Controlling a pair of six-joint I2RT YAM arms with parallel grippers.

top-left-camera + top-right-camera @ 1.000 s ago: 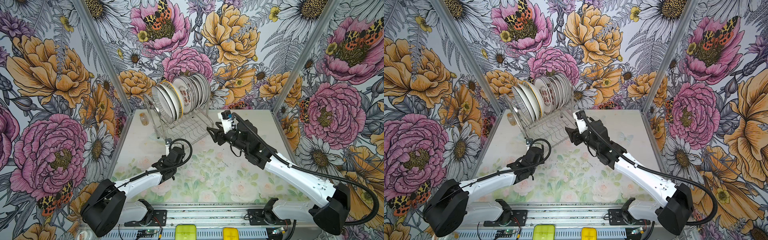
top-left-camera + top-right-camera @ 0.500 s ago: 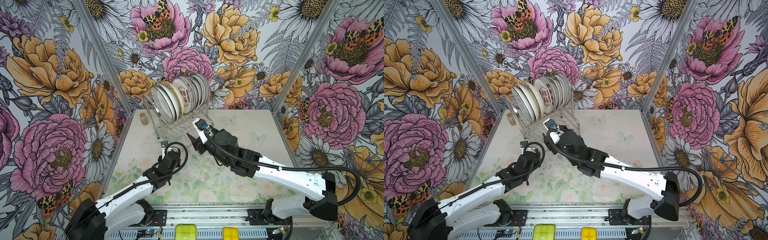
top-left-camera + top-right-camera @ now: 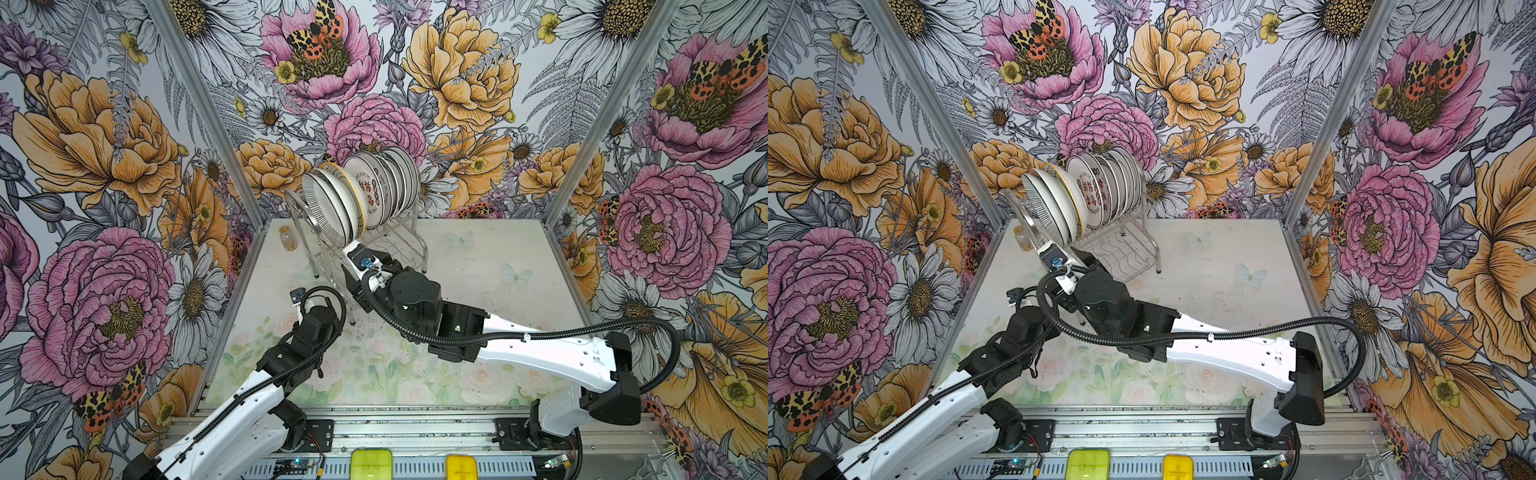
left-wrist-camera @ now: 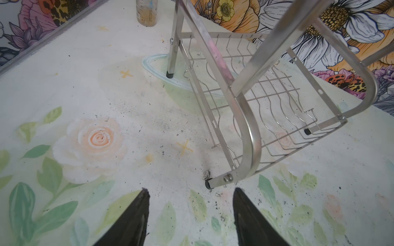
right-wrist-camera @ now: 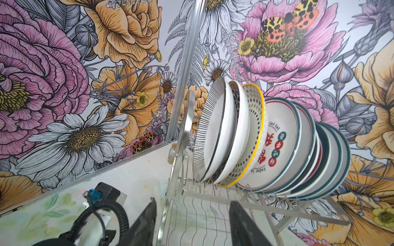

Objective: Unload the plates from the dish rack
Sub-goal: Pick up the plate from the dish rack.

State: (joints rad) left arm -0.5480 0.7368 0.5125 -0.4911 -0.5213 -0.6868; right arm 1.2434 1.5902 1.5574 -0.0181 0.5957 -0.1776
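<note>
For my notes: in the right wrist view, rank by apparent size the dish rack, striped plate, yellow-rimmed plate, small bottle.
1. dish rack
2. striped plate and yellow-rimmed plate, about alike
3. small bottle

A small clear jar stands near the back left corner of the pale counter, which is painted with faded roses and leaves. Floral wallpaper covers the walls; two yellow boxes sit by the front rail
</note>
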